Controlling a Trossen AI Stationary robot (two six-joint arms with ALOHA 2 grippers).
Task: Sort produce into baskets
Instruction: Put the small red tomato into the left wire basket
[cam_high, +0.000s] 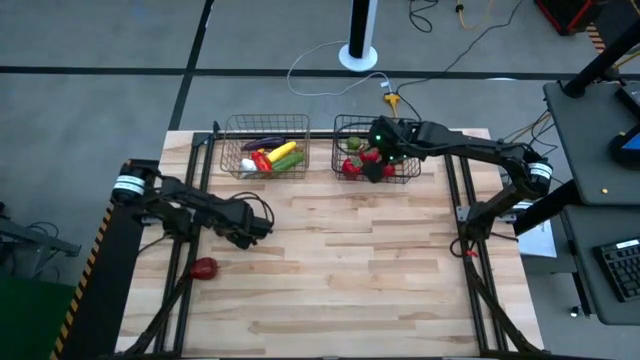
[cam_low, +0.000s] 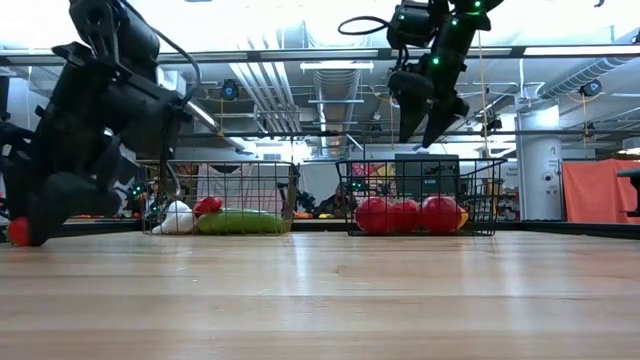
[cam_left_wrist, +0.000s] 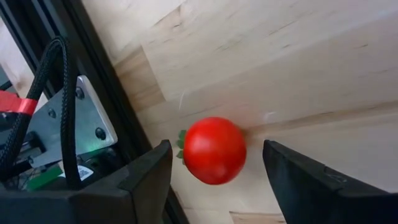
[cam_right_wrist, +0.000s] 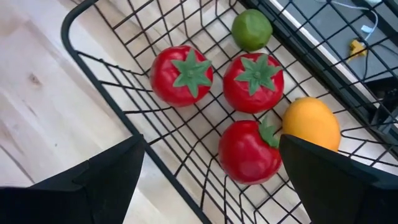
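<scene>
Pale butcher-block wooden table (cam_high: 340, 270) is carrying nearly all the sorted stock at its far edge, with grey floor and cables lying beyond it. Brownish-copper wire-mesh basket (cam_high: 266, 147), on the far left, is holding long vegetables: a purple eggplant (cam_high: 262, 144), a yellow corn cob (cam_high: 283, 151), a red pepper (cam_high: 261, 160), a green cucumber (cam_high: 288, 161) and a white garlic bulb (cam_high: 247, 166). Darker grey wire-mesh basket (cam_high: 376, 148), just beside it on the right, is holding round pieces: three red tomatoes with green stems (cam_right_wrist: 253, 82), a small green lime-like ball (cam_right_wrist: 252, 28) and an orange fruit (cam_right_wrist: 311, 123).

Right gripper (cam_low: 423, 118) is hanging above the grey basket, jaws spread wide and carrying nothing, so its drop is looking finished.

Two pieces are sitting outside the baskets: a dark red one by the left rail, and a loose red tomato (cam_left_wrist: 214, 150), lying on the bare table near the left front edge, close to the left arm's frame. Left gripper (cam_left_wrist: 217, 180) is hovering over it, jaws parted on either side and not touching it, so the grasp is not yet made.

Judged progress: almost done, roughly all but two items sorted. Remaining work is looking like closing on the loose tomato, lifting it and carrying it across to the grey basket with the other tomatoes. The dark red piece is also still showing on the table.
</scene>
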